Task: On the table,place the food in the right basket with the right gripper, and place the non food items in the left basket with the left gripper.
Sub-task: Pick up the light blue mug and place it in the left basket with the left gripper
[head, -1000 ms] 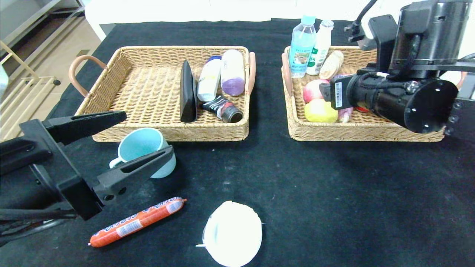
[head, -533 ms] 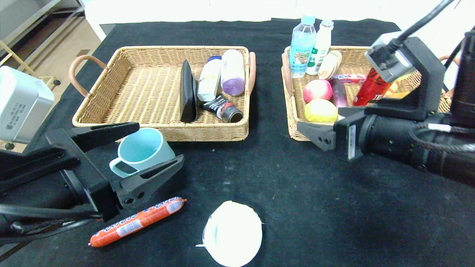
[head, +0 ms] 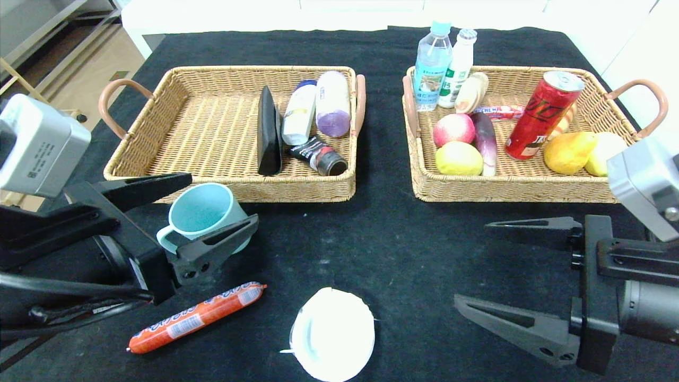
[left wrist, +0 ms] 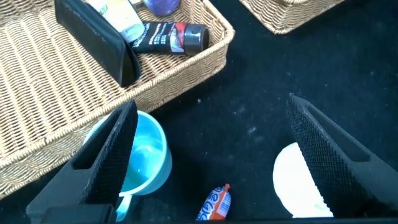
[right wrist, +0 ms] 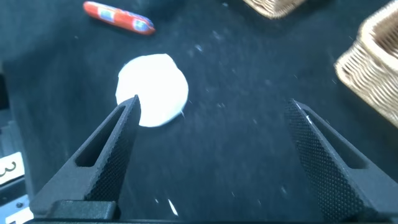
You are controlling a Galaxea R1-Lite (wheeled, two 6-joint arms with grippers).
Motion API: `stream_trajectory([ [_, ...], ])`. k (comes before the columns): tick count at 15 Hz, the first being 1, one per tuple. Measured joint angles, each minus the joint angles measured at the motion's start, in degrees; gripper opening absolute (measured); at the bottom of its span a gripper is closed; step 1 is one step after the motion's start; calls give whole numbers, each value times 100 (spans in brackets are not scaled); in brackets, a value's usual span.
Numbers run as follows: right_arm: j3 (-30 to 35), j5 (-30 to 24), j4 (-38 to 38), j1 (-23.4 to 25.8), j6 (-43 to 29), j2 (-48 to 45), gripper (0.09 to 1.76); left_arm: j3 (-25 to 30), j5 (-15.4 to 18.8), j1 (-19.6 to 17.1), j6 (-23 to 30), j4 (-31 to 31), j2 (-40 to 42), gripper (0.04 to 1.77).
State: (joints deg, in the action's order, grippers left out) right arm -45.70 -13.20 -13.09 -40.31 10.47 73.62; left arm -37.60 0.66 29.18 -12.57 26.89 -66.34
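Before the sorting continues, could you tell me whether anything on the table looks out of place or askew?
The red soda can stands tilted in the right basket, leaning toward its back wall rather than lying flat or upright. Otherwise nothing looks spilled or damaged; the teal mug, sausage and white lid simply sit unsorted on the table.

Tan floor [head: 79, 79], metal shelving [head: 48, 32]

Looks like an indoor lab or test room, not a home kitchen. Table [head: 371, 239] draped in black lint-flecked cloth fills the frame; white wall base along the top edge; tan wood floor [head: 69, 79] and a pale metal rack [head: 32, 132] at upper left.
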Motion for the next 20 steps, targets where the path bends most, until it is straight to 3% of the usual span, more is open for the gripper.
stream_trajectory([
  [7,1211,-63,-1541,311,-135,-210,170,174,101,28,-193,87,55,172],
  [9,1431,-369,-1871,473,-372,-216,170,196,101,46,-199,85,111,172],
  [12,1527,-424,-1913,573,-378,-229,170,78,-87,50,-176,2,121,172],
  [13,1571,-418,-1920,584,-373,-226,170,20,-302,57,-171,-83,118,172],
  [17,1668,-391,-1929,595,-216,-284,170,-634,-930,251,229,-1463,143,172],
  [20,1762,-316,-1926,597,-172,-444,170,-1751,-1258,395,389,-3341,28,172],
])
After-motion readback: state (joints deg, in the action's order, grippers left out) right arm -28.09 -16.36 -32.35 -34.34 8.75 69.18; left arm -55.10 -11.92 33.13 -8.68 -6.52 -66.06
